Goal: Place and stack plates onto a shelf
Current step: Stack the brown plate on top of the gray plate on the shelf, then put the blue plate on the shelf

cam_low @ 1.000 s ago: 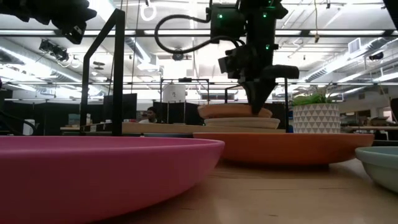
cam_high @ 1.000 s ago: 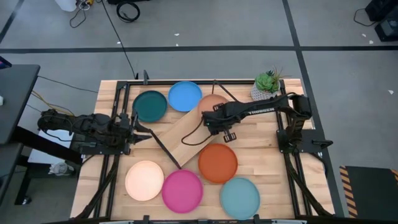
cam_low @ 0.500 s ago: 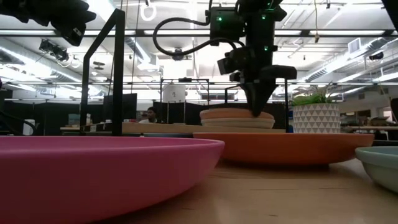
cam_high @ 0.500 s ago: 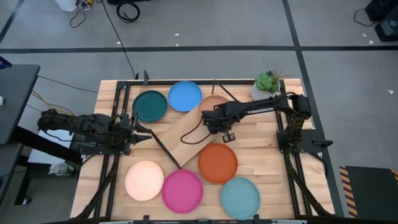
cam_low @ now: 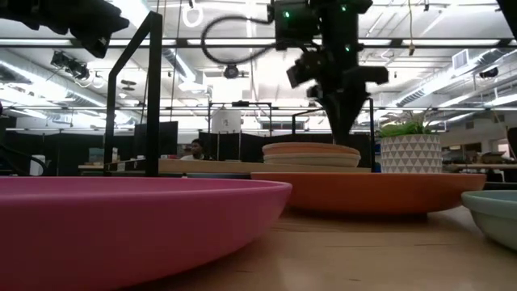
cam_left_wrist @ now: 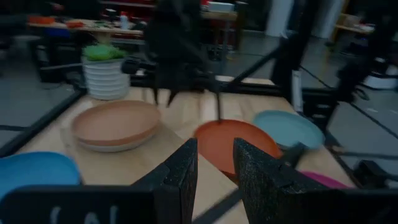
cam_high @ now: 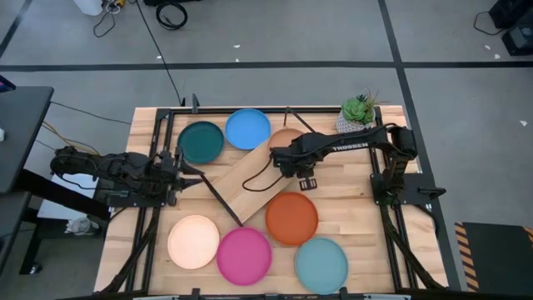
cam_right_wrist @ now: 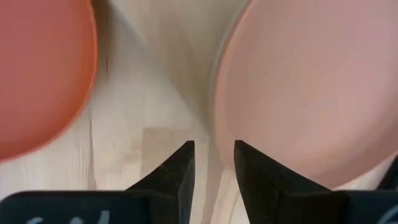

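A tan-brown plate point(cam_high: 287, 136) lies on top of a paler plate point(cam_low: 311, 162) at the far end of the slanted wooden shelf point(cam_high: 246, 187). My right gripper point(cam_low: 343, 128) hangs open just above the tan plate's point(cam_right_wrist: 298, 93) near rim, fingers pointing down, touching nothing. My left gripper point(cam_high: 185, 172) waits open at the table's left, level, by the shelf's near end, with nothing between its fingers point(cam_left_wrist: 214, 165). On the table lie the dark teal point(cam_high: 201, 142), blue point(cam_high: 247, 128), orange point(cam_high: 291, 217), cream point(cam_high: 193, 242), magenta point(cam_high: 244, 255) and light blue point(cam_high: 321, 265) plates.
A small potted plant point(cam_high: 358, 112) stands at the far right, close behind the stacked plates. The shelf's thin black frame end point(cam_high: 221, 200) crosses the board near its middle; another black upright point(cam_low: 149, 89) rises at the left. Bare wood shows right of the orange plate.
My right gripper has lowered the tan-brown plate, which hung tilted above the paler plate, until it settled flat on it. The gripper has then let go and risen clear of the plate's rim. My left arm has kept still.
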Controlling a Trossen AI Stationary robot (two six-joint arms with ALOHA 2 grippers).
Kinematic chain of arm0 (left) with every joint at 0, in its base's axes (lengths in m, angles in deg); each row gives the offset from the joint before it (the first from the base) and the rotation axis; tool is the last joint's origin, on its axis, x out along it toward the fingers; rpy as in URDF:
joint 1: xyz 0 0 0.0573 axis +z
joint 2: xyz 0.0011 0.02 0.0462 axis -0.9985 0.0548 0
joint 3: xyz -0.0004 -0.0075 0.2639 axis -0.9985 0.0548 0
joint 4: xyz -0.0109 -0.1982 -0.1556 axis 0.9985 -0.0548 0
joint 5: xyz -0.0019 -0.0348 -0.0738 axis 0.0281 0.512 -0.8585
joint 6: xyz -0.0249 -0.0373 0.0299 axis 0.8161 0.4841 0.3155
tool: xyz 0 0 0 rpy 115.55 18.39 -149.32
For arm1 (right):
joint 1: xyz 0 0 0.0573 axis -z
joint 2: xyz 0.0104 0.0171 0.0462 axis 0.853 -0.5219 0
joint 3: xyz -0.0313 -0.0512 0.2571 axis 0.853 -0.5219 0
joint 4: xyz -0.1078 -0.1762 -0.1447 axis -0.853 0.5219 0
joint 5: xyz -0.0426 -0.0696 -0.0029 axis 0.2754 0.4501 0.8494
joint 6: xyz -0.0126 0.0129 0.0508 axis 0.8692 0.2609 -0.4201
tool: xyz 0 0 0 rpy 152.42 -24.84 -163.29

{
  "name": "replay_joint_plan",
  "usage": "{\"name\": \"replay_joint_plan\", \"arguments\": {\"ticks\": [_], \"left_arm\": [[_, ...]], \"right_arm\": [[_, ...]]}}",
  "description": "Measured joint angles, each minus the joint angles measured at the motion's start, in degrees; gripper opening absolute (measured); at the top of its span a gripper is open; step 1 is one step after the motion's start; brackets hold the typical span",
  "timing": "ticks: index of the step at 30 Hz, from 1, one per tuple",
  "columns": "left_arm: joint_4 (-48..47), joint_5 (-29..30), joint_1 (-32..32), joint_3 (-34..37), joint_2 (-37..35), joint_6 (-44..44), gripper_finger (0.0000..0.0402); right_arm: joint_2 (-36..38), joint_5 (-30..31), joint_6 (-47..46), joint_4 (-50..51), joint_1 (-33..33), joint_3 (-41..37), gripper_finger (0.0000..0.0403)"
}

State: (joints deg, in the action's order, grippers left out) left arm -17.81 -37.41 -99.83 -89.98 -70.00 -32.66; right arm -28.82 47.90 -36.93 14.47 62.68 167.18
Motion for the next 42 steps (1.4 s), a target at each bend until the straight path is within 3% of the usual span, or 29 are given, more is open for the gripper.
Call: {"name": "replay_joint_plan", "arguments": {"ticks": [6, 16, 20, 23, 29, 35, 42], "left_arm": [[0.5, 4.8, 0.0, 0.0, 0.0, -1.3, 0.011], [0.5, 5.6, 0.0, 0.1, 0.0, -1.3, 0.011], [0.6, 9.0, 0.0, 1.1, 0.1, -1.4, 0.011], [0.7, 12.7, 0.0, 1.5, 0.1, -1.2, 0.011], [-0.9, 13.2, 3.6, 0.4, 1.4, 0.6, 0.0103], [-3.5, 6.3, 14.4, -2.1, 8.6, 1.8, 0.0069], [-3.7, -11.6, 32.1, -6.0, 23.8, 1.9, 0.0039]], "right_arm": [[0.0, 2.5, 4.0, -13.6, 3.1, 0.3, 0.0117], [-0.2, -6.1, 8.2, -35.6, 11.6, -10.5, 0.0116], [0.0, -6.7, 8.8, -37.1, 12.4, -12.5, 0.0116], [0.4, -3.8, 9.1, -33.2, 11.8, -10.8, 0.0116], [4.6, -0.9, 8.2, -33.5, 8.7, -5.9, 0.0116], [6.4, -0.3, 6.0, -36.0, 5.1, -4.6, 0.0116], [8.2, 4.9, 5.4, -34.4, 1.1, -4.7, 0.0116]]}}
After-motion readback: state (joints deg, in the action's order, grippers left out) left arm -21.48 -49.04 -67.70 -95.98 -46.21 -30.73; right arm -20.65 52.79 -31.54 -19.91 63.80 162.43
